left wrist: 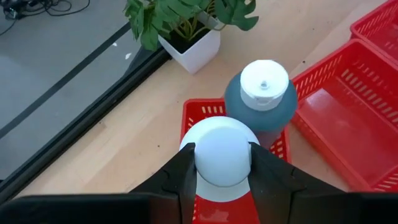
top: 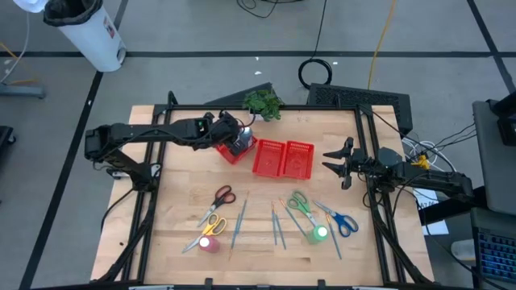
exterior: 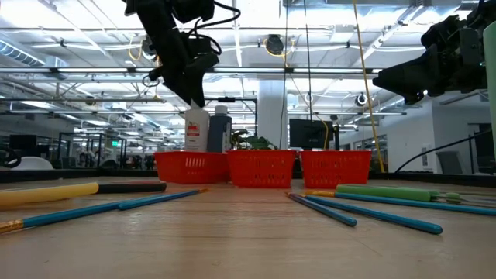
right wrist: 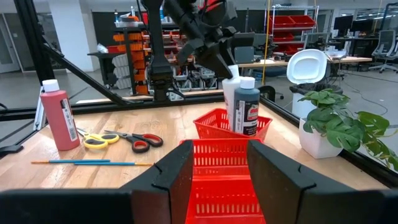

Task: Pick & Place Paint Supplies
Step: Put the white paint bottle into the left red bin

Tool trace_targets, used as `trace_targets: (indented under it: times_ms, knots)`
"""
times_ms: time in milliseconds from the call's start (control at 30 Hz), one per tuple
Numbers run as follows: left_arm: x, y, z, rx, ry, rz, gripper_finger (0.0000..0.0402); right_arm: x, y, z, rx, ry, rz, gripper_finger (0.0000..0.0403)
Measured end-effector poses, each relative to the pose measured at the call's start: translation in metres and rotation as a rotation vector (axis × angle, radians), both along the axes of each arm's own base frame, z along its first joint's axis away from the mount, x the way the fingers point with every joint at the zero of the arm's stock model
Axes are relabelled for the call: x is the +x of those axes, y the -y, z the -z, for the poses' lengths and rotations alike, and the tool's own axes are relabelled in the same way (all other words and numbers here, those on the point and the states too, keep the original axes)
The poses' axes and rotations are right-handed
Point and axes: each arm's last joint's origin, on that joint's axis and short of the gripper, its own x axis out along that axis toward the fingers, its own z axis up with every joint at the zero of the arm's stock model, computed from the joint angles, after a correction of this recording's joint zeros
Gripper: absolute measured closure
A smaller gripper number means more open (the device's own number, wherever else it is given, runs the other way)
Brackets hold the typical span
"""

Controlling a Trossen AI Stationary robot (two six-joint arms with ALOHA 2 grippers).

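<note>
- Left jaws [left wrist: 221, 163] are clamped on the white cap of a bottle [exterior: 197, 128], standing in the red tray's [top: 274, 158] end compartment, touching a dark bottle [left wrist: 261, 102] just beyond.
- Release is best done once it is seated, then lifted straight clear.
- Right jaws [right wrist: 219, 163] hang spread, empty.

Red mesh trays [top: 284, 158], a white-capped bottle [left wrist: 222, 151], a dark teal bottle [left wrist: 261, 106], and blue brushes [exterior: 108, 206] are seen.

Far-left tray compartment [top: 228, 153]: crowding with white-capped bottle [left wrist: 222, 152] and dark bottle [left wrist: 261, 102] touching. Middle compartment [top: 269, 156], right compartment [top: 299, 159]: standing open. Potted plant [top: 262, 102] blocking far edge.
</note>
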Motion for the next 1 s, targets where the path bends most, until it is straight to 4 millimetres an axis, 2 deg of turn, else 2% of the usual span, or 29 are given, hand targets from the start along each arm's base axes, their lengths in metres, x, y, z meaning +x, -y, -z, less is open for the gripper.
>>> trace_targets:
  times_ms: [233,433,1000]
  knots:
    - [-0.002,-0.004,0.012,-0.003,0.009,-0.012,0.0280,0.000,0.000,0.000,0.000,0.000,-0.001,0.0261]
    - [-0.002,-0.004,0.013,-0.003,0.014,-0.014,0.0273,0.000,0.000,0.000,0.000,0.000,0.000,0.0261]
    - [-0.002,-0.006,0.011,0.065,0.008,-0.046,0.0166,0.000,0.000,0.000,0.000,0.000,0.000,0.0261]
